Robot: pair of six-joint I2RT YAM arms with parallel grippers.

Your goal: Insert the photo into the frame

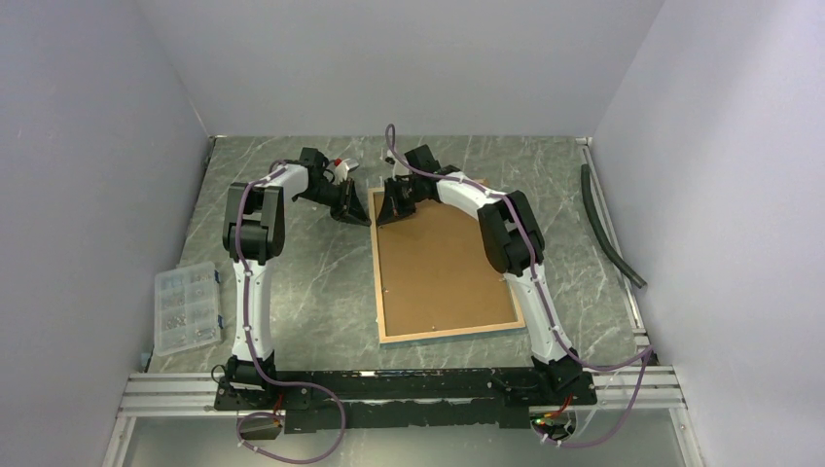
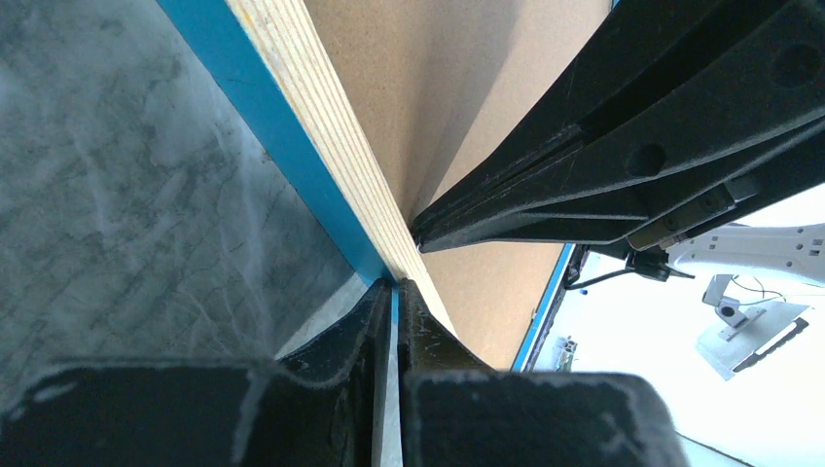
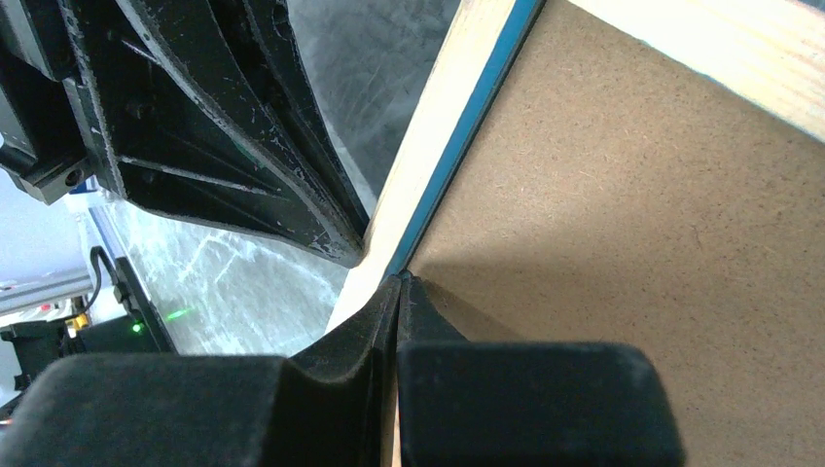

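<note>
1. The far left corner of the frame (image 1: pixel 448 333) is partly hidden behind the left fingers (image 1: pixel 354 216) and right fingers (image 1: pixel 390 210).
2. The contents of the compartment box (image 1: pixel 186 307) are too small to be told.

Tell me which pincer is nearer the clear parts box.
Left. The left pincer is outside the frame's far-left corner, on the box's side; the right pincer is just inside it.

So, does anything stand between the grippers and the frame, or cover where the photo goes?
Nothing separates them: the left gripper and the right gripper both reach the frame at its far left corner. But the brown backing panel covers its opening.
</note>
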